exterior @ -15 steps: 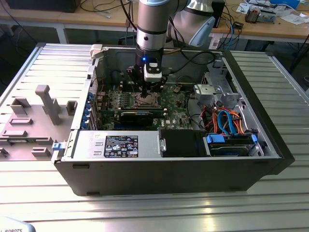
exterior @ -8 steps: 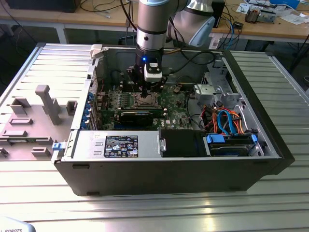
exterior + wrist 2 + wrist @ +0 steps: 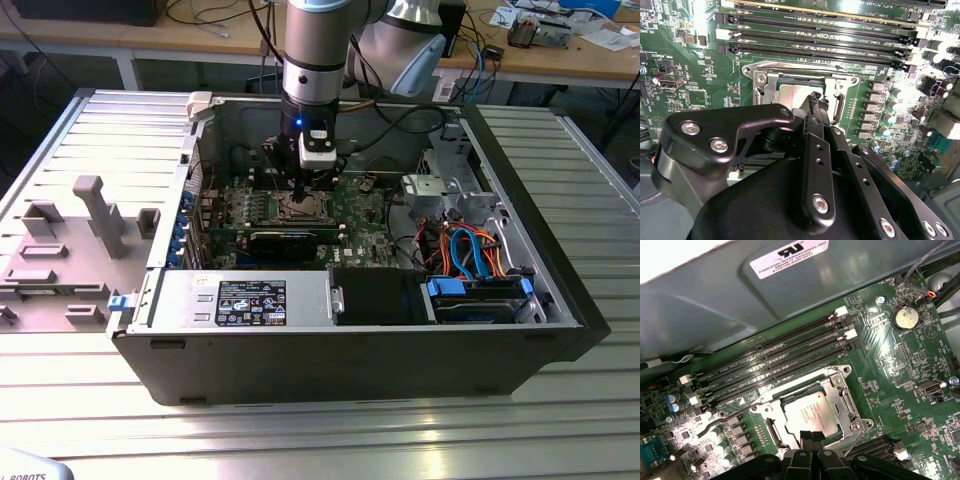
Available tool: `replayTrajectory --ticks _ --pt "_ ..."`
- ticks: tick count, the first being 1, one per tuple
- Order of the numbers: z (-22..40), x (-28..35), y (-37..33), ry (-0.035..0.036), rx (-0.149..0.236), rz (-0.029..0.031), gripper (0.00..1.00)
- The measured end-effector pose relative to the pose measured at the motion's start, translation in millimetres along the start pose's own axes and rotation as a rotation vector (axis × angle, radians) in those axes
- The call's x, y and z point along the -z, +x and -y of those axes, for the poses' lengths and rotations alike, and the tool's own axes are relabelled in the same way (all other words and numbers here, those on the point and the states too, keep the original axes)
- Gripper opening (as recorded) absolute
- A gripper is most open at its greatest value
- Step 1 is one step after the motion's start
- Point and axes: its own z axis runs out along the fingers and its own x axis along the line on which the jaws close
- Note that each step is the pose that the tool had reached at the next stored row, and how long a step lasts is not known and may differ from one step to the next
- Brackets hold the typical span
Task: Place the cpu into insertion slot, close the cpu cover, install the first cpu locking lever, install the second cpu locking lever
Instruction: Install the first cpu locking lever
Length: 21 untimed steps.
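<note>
1. Inside an open computer case [image 3: 350, 360] on a ribbed metal tabletop [image 3: 300, 430], the arm's hand [image 3: 810, 436] hangs low over the green circuit board [image 3: 890, 385]. Its two fingertips are pressed together and grip nothing.
2. In both wrist views the clenched tips sit at the edge of the insertion slot [image 3: 846, 371] farthest from the memory slots [image 3: 775, 355]. Whether they touch metal cannot be told.
3. One cpu [image 3: 812, 412], silvery-tan and square, lies flat and face up in the slot near the board's middle. Being square it has no long axis, and its edges run parallel to the memory slots.
4. One cpu cover [image 3: 844, 402] lies flat, framing the cpu.
5. Four long black memory slots lie side by side just beside the socket.
</note>
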Motion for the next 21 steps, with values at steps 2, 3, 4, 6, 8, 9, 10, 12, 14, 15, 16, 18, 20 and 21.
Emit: replayTrajectory --ticks 2,3,4,6,8,9,10,12,14,15,16,18,20,21 --pt "0.0 0.0 0.0 0.0 0.002 0.0002 0.11" --pt "0.0 0.0 0.0 0.0001 0.003 0.0002 0.11" --pt "0.0 0.0 0.0 0.0001 0.005 0.0003 0.11" --pt "0.0 0.0 0.0 0.0002 0.006 0.0004 0.11" --pt "0.0 0.0 0.0 0.0002 0.008 0.0005 0.11" --pt "0.0 0.0 0.0 0.0003 0.009 0.0006 0.11" --pt "0.0 0.0 0.0 0.0003 0.011 0.0007 0.11" --pt "0.0 0.0 0.0 0.0004 0.013 0.0008 0.11" --pt "0.0 0.0 0.0 0.0003 0.014 0.0009 0.11" --pt "0.0 0.0 0.0 0.0004 0.016 0.0011 0.11" --pt "0.0 0.0 0.0 0.0004 0.017 0.0011 0.11" --pt "0.0 0.0 0.0 0.0005 0.019 0.0013 0.11" --pt "0.0 0.0 0.0 0.0005 0.021 0.0014 0.11" --pt "0.0 0.0 0.0 0.0006 0.022 0.0015 0.11"
